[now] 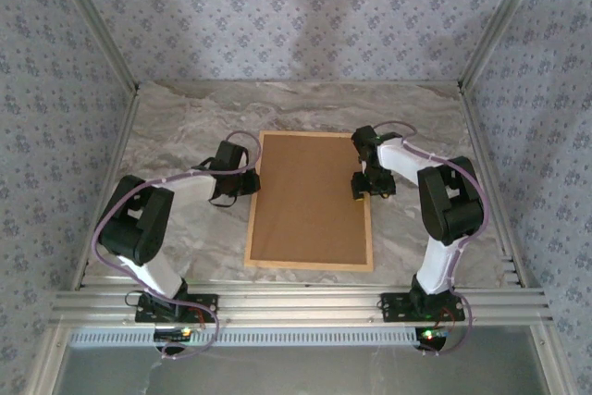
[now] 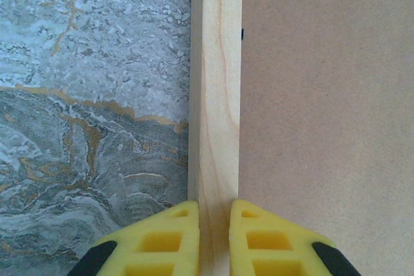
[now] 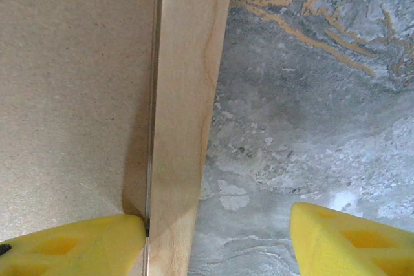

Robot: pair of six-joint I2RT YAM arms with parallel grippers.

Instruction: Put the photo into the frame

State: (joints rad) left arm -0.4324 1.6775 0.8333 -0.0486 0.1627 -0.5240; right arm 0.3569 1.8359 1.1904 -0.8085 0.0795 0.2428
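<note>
frame [image 1: 310, 266] seen laid back-up on table [image 1: 185, 127], face hidden under backing board [image 1: 310, 196], left gripper [image 2: 214, 208] clamped on left rail, right gripper [image 3: 217, 214] spread wide astride right rail, nothing held in right, finger bases cropped

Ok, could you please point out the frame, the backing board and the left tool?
frame [image 2: 215, 95], left wrist view, on its wooden rail.
backing board [image 1: 310, 196], top view, centre of the panel.
left tool [image 2: 213, 224], left wrist view, midway between its fingertips.

Left gripper [image 2: 214, 208] is clamped on the frame [image 2: 217, 95], elbow bent out toward the table's [image 1: 185, 127] left edge. Right gripper [image 3: 217, 221] hangs wide open, wrist pointing straight down.
</note>
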